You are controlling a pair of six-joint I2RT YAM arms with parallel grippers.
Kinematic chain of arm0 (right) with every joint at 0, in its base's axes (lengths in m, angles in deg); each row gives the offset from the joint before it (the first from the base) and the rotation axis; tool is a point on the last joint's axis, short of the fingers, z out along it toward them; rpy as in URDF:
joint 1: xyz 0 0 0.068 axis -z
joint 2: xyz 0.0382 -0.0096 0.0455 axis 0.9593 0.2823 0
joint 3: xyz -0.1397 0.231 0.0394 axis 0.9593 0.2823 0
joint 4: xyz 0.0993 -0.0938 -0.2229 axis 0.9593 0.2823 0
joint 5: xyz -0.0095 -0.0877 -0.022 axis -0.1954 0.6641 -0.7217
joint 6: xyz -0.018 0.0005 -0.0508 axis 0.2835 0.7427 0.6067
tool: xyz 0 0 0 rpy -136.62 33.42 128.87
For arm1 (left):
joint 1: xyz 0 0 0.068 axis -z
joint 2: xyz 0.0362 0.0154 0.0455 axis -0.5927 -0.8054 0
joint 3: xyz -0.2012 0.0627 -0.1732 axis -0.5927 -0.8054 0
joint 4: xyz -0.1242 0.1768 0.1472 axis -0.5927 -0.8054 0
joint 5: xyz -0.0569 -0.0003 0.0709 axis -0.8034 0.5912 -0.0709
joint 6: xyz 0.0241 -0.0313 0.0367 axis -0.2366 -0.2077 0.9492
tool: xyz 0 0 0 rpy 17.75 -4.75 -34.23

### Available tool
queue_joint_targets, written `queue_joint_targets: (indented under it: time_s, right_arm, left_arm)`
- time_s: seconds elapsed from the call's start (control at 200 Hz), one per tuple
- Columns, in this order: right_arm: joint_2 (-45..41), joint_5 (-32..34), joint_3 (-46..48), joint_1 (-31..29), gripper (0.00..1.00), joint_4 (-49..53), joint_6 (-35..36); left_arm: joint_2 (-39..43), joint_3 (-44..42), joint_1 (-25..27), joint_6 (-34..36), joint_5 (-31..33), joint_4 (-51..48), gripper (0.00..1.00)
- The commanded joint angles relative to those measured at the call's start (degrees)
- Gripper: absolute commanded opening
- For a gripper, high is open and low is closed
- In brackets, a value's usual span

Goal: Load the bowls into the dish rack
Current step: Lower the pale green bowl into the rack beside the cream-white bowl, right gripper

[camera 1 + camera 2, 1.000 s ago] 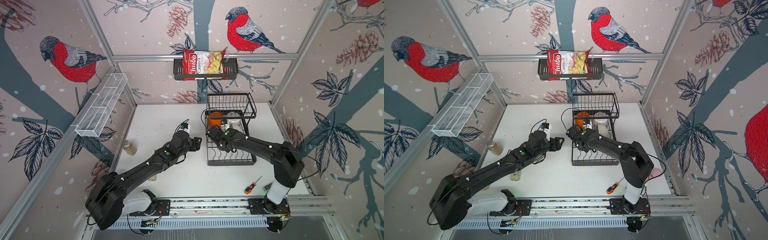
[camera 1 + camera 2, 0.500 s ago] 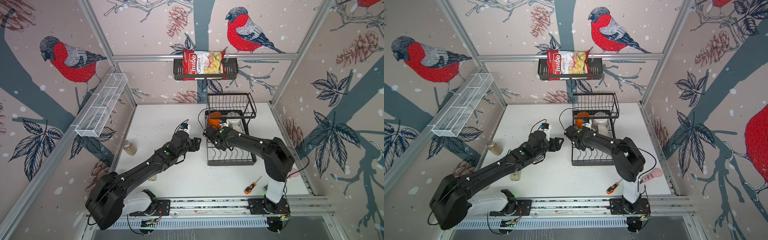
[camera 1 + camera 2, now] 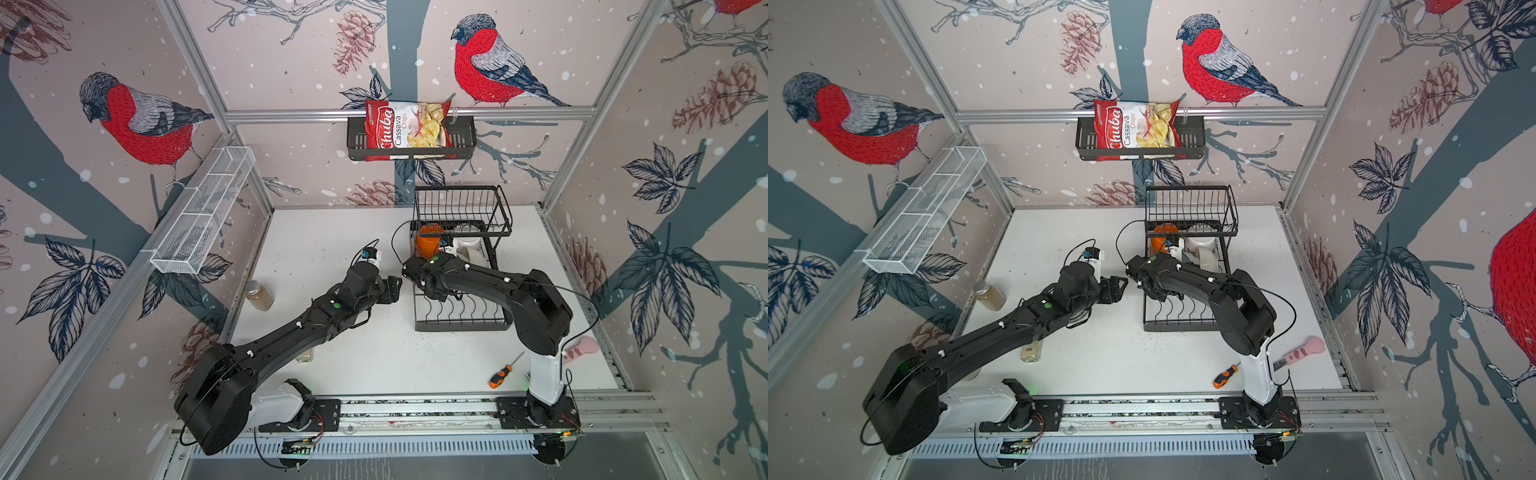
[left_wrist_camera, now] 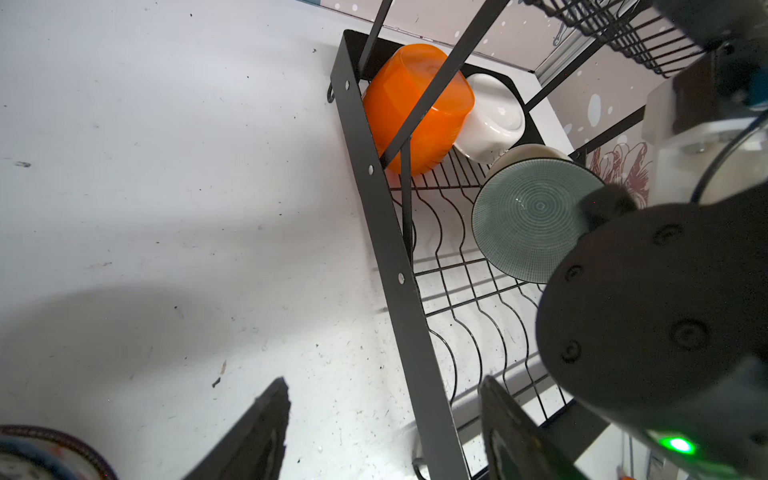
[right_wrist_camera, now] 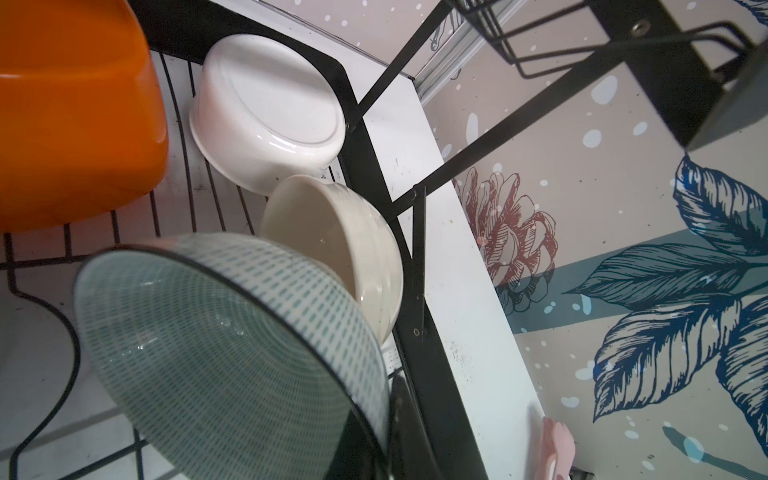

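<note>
The right gripper point(image 4: 602, 208) is shut tight on the rim of the green bowl point(image 4: 528, 216). It holds the bowl tipped up on its edge, not flat. The bowl hangs over the wavy wires in the bottom part of the dish rack point(image 4: 395, 257), about in the middle of the rack. The inside of the bowl faces the rack's left side.

Deeper in the rack, toward the back, sit three more bowls. The orange bowl point(image 4: 411, 108) is in the back left corner and the white bowl point(image 4: 494, 116) is beside it. The cream bowl point(image 5: 332, 241) is just behind the green one. I cannot tell if those two touch.

The left gripper point(image 3: 392, 286) is wide open and holds nothing. It hangs over the table point(image 3: 332, 232), just outside the rack's left side.

So the right arm is the one that has the bowl. I think the bowl only needs to go down now. Its edge should slip between two wavy wires, so it should stay tipped up. It could bump the cream bowl if it drifts toward the back.
</note>
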Motion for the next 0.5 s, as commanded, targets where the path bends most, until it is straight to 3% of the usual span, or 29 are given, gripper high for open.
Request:
queue_joint_targets:
  time_s: [0.0, 0.24, 0.495]
  right_arm:
    - [0.6, 3.9, -0.8, 0.0, 0.0, 1.1, -3.3]
    - [2.9, 3.8, -1.2, 0.1, 0.0, 0.8, -5.0]
    - [5.1, 5.7, -3.2, 0.0, 0.0, 5.7, -12.2]
  left_arm:
    - [-0.3, 0.3, -0.2, 1.2, -1.2, 2.4, 0.72]
    - [-0.4, 0.1, -0.3, 2.1, -1.8, 2.3, 0.71]
    - [-0.3, -0.1, -0.2, 2.7, -3.1, 2.3, 0.69]
